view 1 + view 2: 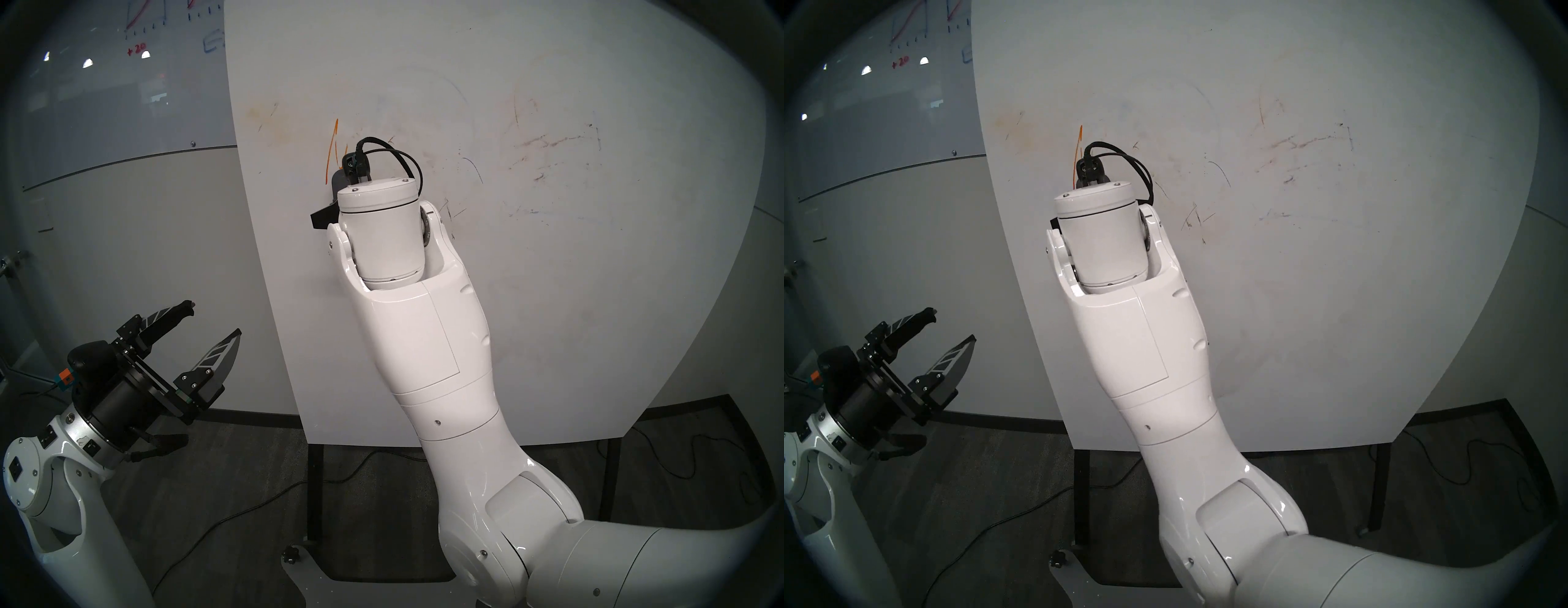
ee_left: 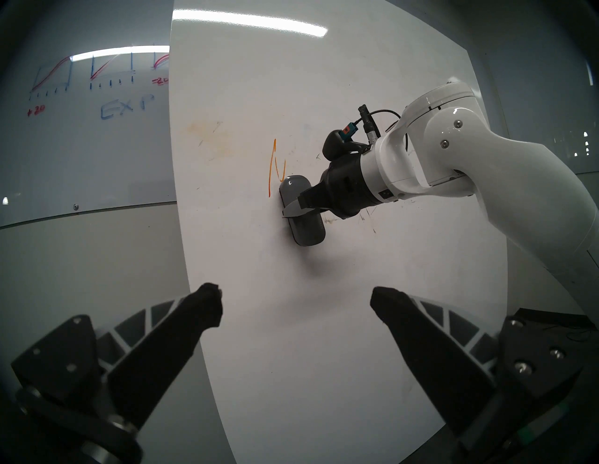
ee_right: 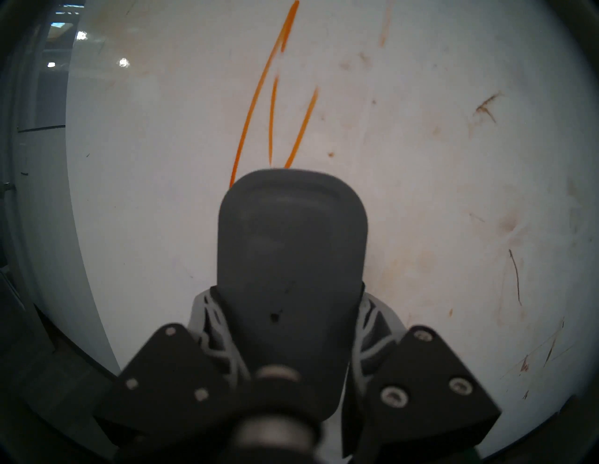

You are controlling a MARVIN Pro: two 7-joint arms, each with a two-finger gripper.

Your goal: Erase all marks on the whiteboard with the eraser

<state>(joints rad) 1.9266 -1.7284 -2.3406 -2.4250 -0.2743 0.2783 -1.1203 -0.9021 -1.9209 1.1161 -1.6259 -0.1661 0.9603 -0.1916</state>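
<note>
Glossy white whiteboard, orange marks upper centre, dark grey oblong eraser clamped in right pincer, left pincer spread wide, empty.

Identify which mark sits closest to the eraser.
The orange strokes, ending right at the eraser top edge; the dark scratches and brown smudges lie farther right.

An office or lab room: a wall-mounted glass board bore graph sketches, with grey carpet and trailing cables.

glass board: blue "exp" | red "+20" | red "-20" partly hidden
</note>
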